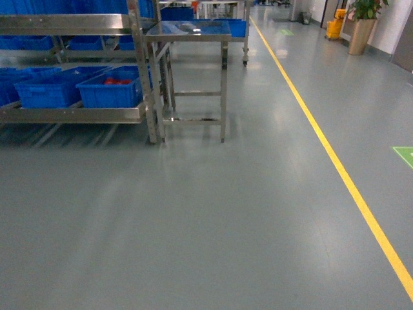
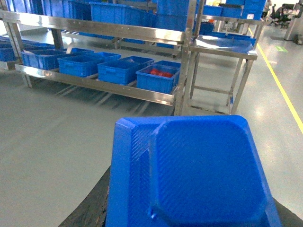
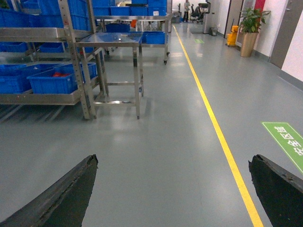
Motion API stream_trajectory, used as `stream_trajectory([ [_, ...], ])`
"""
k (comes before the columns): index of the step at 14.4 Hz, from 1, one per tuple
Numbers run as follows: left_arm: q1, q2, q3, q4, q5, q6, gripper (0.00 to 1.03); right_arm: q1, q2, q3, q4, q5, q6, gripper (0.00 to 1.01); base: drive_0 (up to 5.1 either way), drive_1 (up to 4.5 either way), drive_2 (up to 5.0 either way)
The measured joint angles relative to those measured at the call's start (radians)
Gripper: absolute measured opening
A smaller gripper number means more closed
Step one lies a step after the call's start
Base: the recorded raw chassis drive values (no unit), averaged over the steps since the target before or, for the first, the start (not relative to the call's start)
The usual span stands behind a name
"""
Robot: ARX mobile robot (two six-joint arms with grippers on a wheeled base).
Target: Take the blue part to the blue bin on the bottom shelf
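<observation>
Carry step: left claw point(image 2: 189, 222) grips blue part point(image 2: 189, 175); right claw point(image 3: 173, 198) open, empty; next drive closer to bottom shelf point(image 2: 102, 85), reach blue bin point(image 2: 120, 71).

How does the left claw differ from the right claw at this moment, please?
The left claw is shut on the blue part; the right claw is open and empty. The left claw's view is filled by that part only in the lower middle; between the right claw's fingers only grey floor shows. Both have black fingers.
</observation>
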Motion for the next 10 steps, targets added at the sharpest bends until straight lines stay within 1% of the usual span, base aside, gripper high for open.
stream_trajectory([
  [10,0.000,0.002,0.000,-0.001,0.000,0.000,0.43,0.000,0.000,0.000,0.002,0.000,0.000,0.98,-0.1,4.20,-4.4],
])
